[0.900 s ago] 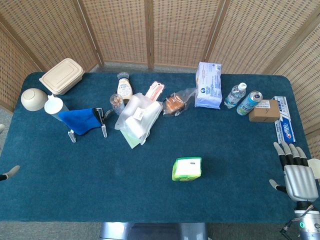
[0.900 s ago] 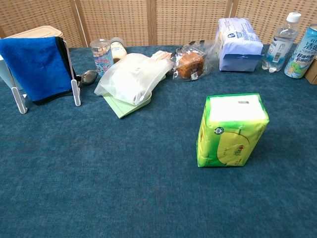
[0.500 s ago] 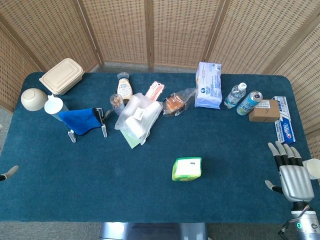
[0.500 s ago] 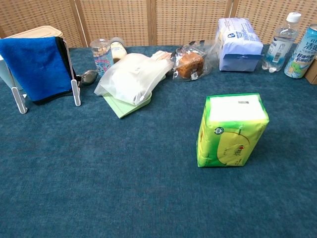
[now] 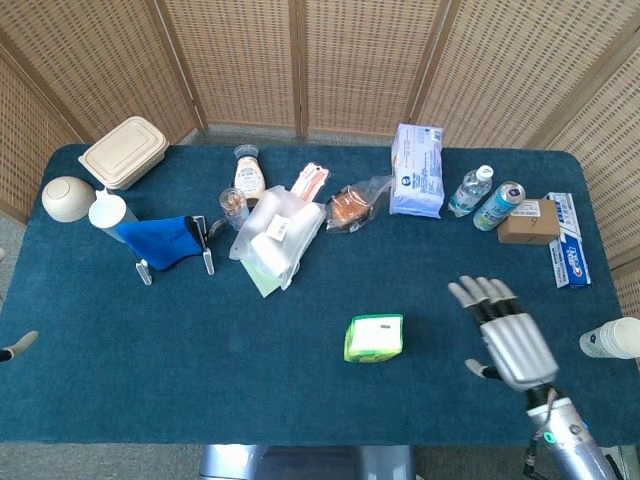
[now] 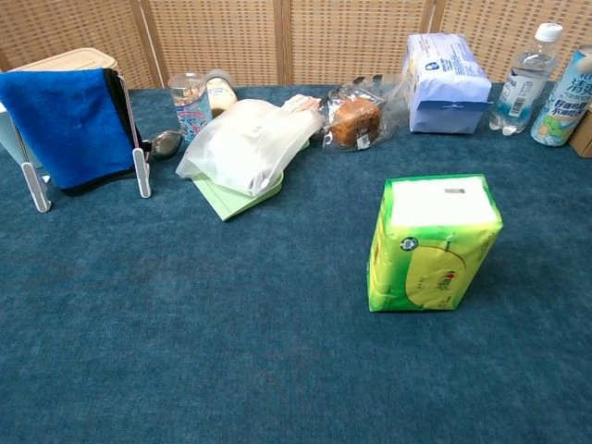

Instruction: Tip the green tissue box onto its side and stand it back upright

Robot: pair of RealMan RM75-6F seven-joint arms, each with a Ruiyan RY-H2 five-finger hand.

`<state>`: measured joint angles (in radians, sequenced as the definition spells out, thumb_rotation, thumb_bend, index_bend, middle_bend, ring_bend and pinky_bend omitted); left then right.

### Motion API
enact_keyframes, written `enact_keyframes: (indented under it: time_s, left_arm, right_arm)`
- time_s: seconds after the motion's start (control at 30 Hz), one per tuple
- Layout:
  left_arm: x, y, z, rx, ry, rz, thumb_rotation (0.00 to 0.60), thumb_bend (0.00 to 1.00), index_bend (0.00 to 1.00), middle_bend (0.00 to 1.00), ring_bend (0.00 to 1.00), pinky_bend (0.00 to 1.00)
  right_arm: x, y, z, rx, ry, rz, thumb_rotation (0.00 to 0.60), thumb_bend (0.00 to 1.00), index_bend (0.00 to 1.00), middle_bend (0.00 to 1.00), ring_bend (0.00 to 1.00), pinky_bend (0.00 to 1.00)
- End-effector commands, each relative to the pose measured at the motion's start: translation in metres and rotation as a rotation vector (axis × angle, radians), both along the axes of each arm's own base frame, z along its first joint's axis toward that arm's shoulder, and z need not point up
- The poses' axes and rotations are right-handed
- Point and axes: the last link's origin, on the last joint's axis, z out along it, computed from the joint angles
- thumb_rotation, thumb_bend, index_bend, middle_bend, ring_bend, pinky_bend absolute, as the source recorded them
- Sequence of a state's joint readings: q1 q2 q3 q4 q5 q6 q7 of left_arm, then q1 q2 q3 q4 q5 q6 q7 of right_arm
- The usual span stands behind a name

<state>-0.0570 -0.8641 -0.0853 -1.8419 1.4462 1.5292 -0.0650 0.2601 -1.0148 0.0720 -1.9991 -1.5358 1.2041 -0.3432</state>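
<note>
Mid-table, green tissue box (image 6: 433,243) upright, long axis vertical; right hand (image 5: 507,332) nearby, fingers spread, empty.

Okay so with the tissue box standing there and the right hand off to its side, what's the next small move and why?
Probably carry the right hand further in toward the green tissue box until its fingers reach the box's upper edge. The box stands upright and untouched, the hand is open and apart from it, and the chest view does not show the hand.
</note>
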Motion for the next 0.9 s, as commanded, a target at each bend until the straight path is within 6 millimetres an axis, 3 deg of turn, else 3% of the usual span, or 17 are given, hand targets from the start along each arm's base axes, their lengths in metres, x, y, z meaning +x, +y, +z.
enact_keyframes:
  time_s: [0.03, 0.43, 0.5, 0.9]
  left_arm:
    - [-0.001, 0.001, 0.001, 0.002, -0.008, 0.004, 0.6, 0.02, 0.03, 0.0, 0.0, 0.0]
    - [-0.002, 0.002, 0.001, 0.0, -0.011, 0.011, 0.6, 0.02, 0.03, 0.0, 0.0, 0.0]
    - [-0.002, 0.002, 0.0, -0.003, -0.011, 0.013, 0.6, 0.02, 0.03, 0.0, 0.0, 0.0]
    - [-0.004, 0.005, 0.0, -0.006, -0.014, 0.023, 0.6, 0.02, 0.03, 0.0, 0.0, 0.0]
  right_arm:
    - [0.029, -0.007, -0.016, 0.108, -0.001, 0.09, 0.6, 0.0, 0.0, 0.0, 0.0, 0.09]
    - [0.077, -0.015, -0.054, 0.199, 0.018, 0.214, 0.6, 0.0, 0.0, 0.0, 0.0, 0.09]
    - [0.092, -0.024, -0.069, 0.229, 0.027, 0.246, 0.6, 0.0, 0.0, 0.0, 0.0, 0.09]
    - [0.11, -0.042, -0.108, 0.277, 0.103, 0.219, 0.6, 0.0, 0.0, 0.0, 0.0, 0.09]
